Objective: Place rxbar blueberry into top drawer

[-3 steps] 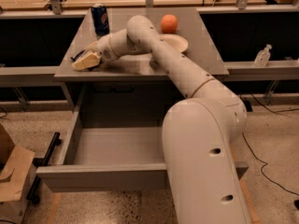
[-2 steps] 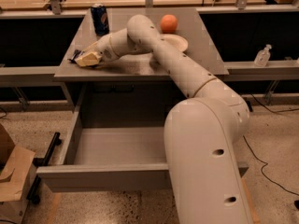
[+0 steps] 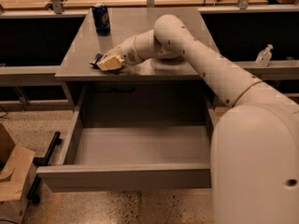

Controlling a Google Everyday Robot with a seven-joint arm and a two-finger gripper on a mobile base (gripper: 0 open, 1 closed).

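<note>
Our gripper (image 3: 104, 63) sits at the near-left edge of the table (image 3: 140, 29), over the rxbar blueberry (image 3: 96, 59). We cannot tell whether it pinches the bar.

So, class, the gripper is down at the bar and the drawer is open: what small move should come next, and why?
Probably a short lift of the bar off the table. The gripper sits at the bar near the front edge, the bar seems to lie on the tabletop, and the drawer stands open below; lifting first should clear the edge.
</note>
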